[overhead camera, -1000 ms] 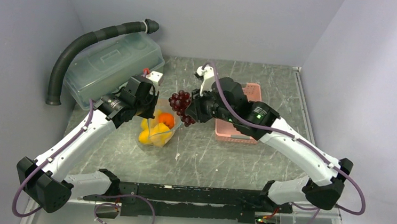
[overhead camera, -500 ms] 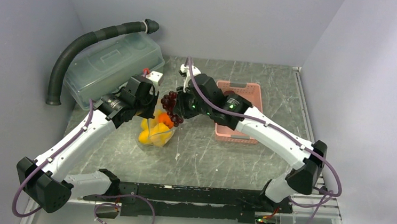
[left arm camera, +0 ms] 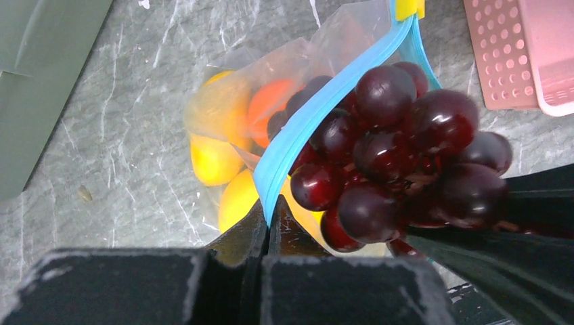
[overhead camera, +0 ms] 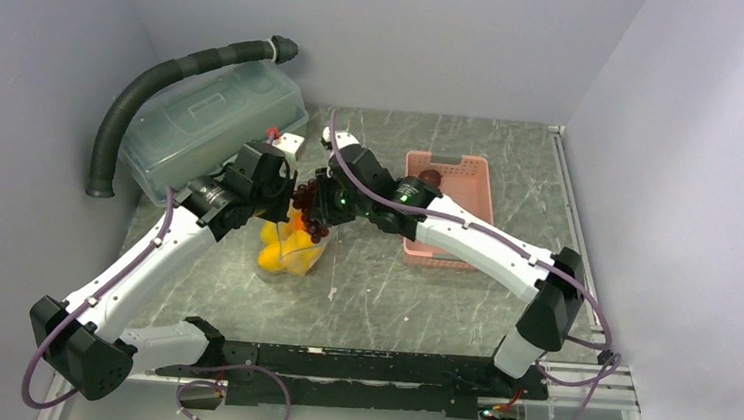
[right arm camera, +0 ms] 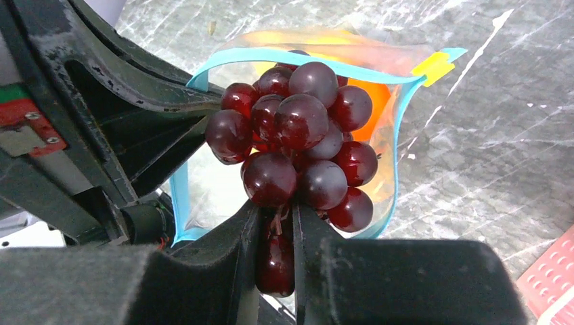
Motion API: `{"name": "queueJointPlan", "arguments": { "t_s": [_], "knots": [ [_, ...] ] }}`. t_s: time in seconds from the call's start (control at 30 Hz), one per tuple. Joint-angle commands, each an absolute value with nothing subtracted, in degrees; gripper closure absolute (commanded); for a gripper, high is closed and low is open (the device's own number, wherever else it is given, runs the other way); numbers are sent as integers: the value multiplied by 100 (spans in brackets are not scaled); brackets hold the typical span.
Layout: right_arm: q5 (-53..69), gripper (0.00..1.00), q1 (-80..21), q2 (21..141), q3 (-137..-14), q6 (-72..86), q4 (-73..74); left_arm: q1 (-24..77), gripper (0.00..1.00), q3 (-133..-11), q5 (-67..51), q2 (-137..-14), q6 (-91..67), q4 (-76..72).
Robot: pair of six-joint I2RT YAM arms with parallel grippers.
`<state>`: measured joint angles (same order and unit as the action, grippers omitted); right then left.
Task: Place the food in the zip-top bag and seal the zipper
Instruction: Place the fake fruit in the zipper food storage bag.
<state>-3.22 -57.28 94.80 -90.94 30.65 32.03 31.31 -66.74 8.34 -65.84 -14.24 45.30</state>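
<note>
Two grippers are both busy; your right gripper [right arm camera: 277,213] is clamped on the stem of the grape bunch [right arm camera: 298,128], holding it right at the mouth of the bag [right arm camera: 203,183]; your left gripper [left arm camera: 267,227] pinches the blue zipper [left arm camera: 325,112], holding that mouth open; inside lie the yellow fruits [left arm camera: 211,161] and the orange [left arm camera: 267,101]; the grapes are not yet released, and sealing is left; only the top view shows a small dark ball [overhead camera: 431,178] in the pink basket [overhead camera: 464,202], probably food to fetch; the wrist views alone show the grips.
</note>
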Motion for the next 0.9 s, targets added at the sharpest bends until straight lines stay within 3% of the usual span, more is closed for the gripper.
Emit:
{"name": "queueJointPlan", "arguments": {
  "t_s": [0.0, 0.7, 0.87],
  "knots": [
    [-544, 100, -5888, 9509, -9228, 3082, 2944, 3111, 100, -6662, 751, -6460, -1359, 4395],
    [-1192, 100, -6363, 9506, -8672, 3118, 3003, 3110, 100, -6652, 886, -6476, -1379, 4399],
    [-1567, 94, -6327, 9799, -9128, 3178, 3085, 3109, 100, -6652, 861, -6504, -1363, 4404]
  ]
}}
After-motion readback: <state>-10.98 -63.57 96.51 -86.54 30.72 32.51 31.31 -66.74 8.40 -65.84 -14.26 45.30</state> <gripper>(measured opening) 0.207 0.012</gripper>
